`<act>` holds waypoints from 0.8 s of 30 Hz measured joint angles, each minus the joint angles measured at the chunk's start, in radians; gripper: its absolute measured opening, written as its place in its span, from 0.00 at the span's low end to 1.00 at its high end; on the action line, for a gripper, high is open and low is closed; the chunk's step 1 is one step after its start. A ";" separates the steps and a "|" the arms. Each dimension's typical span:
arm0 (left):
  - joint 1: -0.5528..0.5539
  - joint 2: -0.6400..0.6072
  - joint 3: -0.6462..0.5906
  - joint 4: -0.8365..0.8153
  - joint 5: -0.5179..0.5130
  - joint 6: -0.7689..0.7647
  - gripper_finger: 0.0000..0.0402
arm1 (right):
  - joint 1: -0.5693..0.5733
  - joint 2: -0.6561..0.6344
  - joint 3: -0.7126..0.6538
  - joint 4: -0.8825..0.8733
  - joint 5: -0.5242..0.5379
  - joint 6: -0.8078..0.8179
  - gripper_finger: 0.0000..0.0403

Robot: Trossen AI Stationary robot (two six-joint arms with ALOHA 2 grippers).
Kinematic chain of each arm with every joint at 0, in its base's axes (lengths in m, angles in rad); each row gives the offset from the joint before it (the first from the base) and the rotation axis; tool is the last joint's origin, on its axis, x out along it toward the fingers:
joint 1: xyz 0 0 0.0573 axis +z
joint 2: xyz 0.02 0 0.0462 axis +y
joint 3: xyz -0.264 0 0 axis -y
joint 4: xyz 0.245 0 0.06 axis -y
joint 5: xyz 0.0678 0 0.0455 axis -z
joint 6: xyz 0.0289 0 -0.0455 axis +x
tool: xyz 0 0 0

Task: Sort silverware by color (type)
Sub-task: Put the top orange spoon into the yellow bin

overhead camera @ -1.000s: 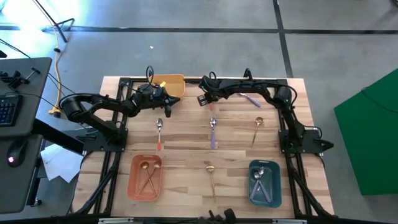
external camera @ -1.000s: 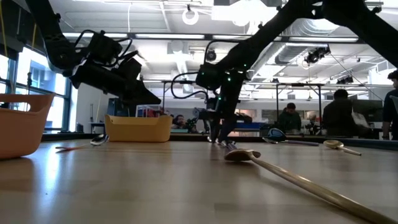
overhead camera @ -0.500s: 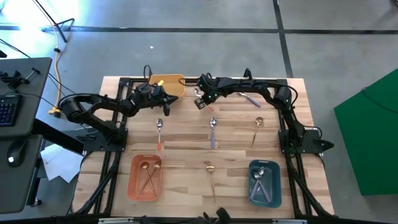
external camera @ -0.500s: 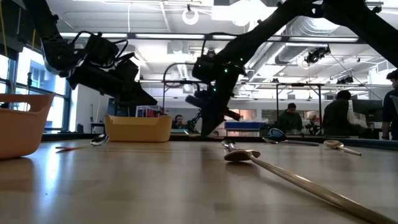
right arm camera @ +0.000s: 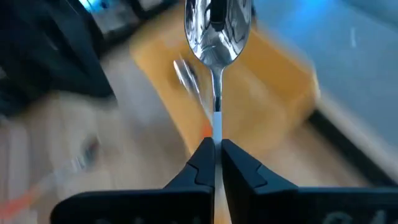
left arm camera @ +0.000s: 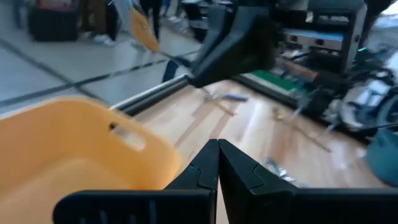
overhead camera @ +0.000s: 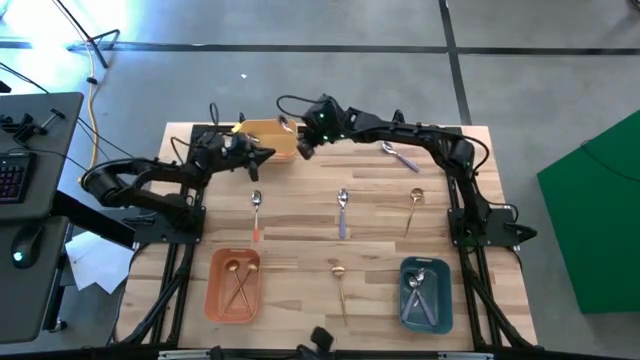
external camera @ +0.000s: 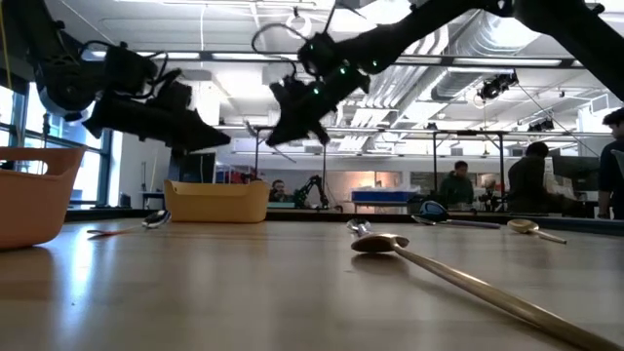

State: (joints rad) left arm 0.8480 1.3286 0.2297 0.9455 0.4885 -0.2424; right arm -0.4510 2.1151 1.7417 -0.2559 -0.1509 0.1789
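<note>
My right gripper [overhead camera: 300, 148] is up in the air at the far side, over the right end of the yellow bin [overhead camera: 268, 138], shut on a silver spoon [right arm camera: 217, 37]. The spoon's bowl points away from the fingers. My left gripper [overhead camera: 266, 152] hovers shut by the bin's near side with nothing in it; the left wrist view shows it [left arm camera: 217, 163] above the bin [left arm camera: 74, 162]. Loose on the table lie a red-handled spoon [overhead camera: 256, 210], a blue-purple one [overhead camera: 342, 210], two gold ones [overhead camera: 413, 205] [overhead camera: 339, 280] and another blue-purple one [overhead camera: 400, 155]. My right gripper pinches the spoon's handle [right arm camera: 217, 127] between its two fingers, just behind the neck. The fingers lie along the spoon, slanting down toward the table's left. The bowl [right arm camera: 217, 28] sticks straight out past the fingertips, and the spoon is lifted clear above the yellow bin.
A silver spoon [right arm camera: 184, 74] lies inside the yellow bin. An orange bin [overhead camera: 234, 285] with gold spoons stands near left, and a teal bin [overhead camera: 425, 292] with spoons stands near right. People and workbenches show in the room beyond the far edge.
My right gripper has shut on a spoon at the far middle of the table. It has lifted the spoon clear, tipped up from pointing steeply down, and carried it toward the yellow bin. My left gripper has drawn back a little toward the table's left edge.
</note>
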 joint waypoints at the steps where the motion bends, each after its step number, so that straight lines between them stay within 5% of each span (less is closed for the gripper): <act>1: 0.006 -0.011 -0.003 0.006 0.011 -0.004 0.00 | 0.003 0.001 0.018 0.006 -0.001 -0.006 0.00; 10: 0.019 -0.083 -0.058 0.055 0.007 0.015 0.00 | 0.006 0.125 0.292 -0.013 0.015 -0.079 0.00; 17: 0.014 -0.109 -0.075 0.050 0.009 0.042 0.00 | 0.010 0.323 0.617 -0.205 -0.013 -0.120 0.00; 24: 0.001 -0.122 -0.086 0.049 0.017 0.070 0.00 | -0.007 0.329 0.533 -0.144 -0.024 -0.066 0.00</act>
State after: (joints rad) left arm 0.8489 1.2067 0.1439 0.9947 0.5056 -0.1728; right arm -0.4583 2.4440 2.2750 -0.4002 -0.1750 0.1127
